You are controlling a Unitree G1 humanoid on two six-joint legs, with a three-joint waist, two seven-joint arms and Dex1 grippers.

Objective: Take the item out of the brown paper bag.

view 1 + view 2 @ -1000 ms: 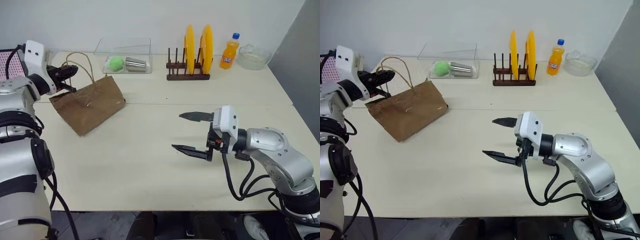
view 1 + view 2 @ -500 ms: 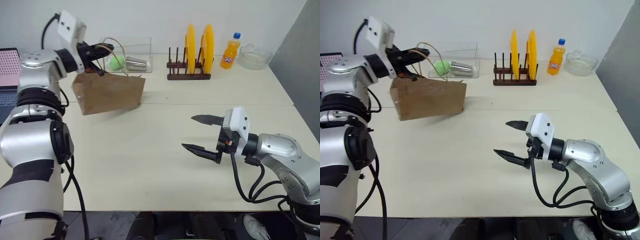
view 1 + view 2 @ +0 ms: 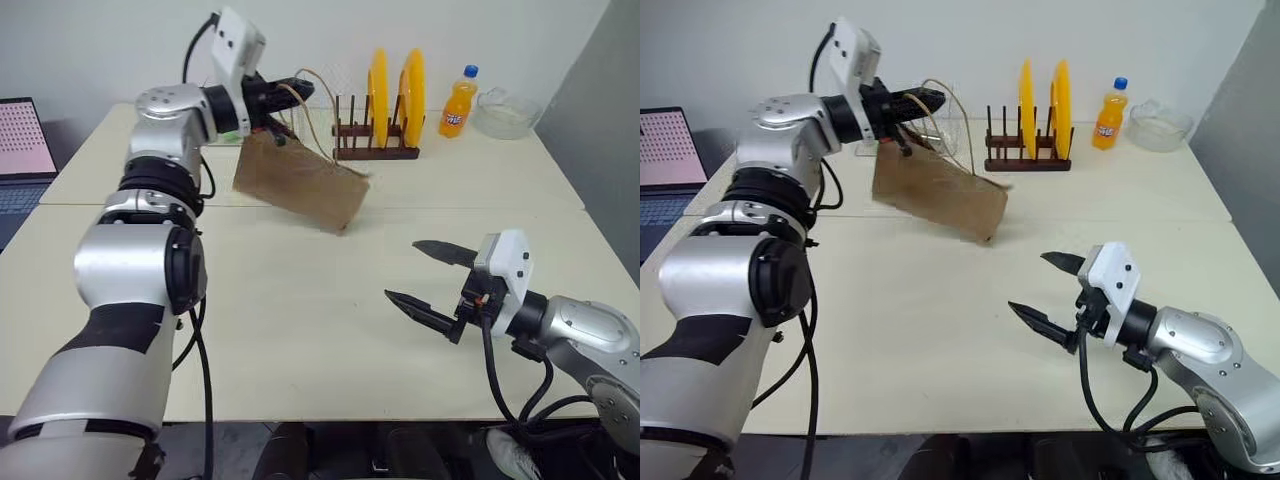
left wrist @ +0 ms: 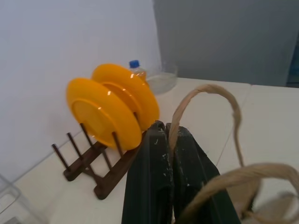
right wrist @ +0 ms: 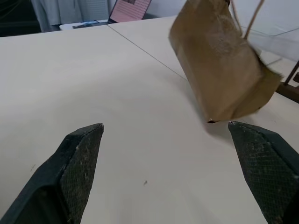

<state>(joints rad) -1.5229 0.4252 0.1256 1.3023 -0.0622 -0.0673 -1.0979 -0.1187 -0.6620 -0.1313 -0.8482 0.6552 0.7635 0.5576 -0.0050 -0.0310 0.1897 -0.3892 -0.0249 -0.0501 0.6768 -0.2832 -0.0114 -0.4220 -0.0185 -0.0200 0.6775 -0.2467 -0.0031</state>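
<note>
The brown paper bag (image 3: 300, 185) hangs tilted from one of its thin loop handles (image 4: 205, 93), in front of the plate rack. Its lower corner is at or just above the tabletop. My left gripper (image 3: 287, 92) is raised level at the back of the table and is shut on that handle. The bag also shows in the right wrist view (image 5: 219, 70). My right gripper (image 3: 402, 270) stands open over the near right of the table, well short of the bag, with nothing between its fingers (image 5: 79, 158). The item is hidden.
A wooden plate rack (image 3: 378, 130) with two yellow plates stands at the back. An orange soda bottle (image 3: 460, 103) and a glass bowl (image 3: 505, 115) are to its right. A laptop (image 3: 25, 140) sits at the far left. The cream table (image 3: 260, 330) is bare between bag and right gripper.
My left arm has swung right and up, lifting the bag by its handle from the table's left side to in front of the plate rack. The right gripper has drawn back slightly to the right.
</note>
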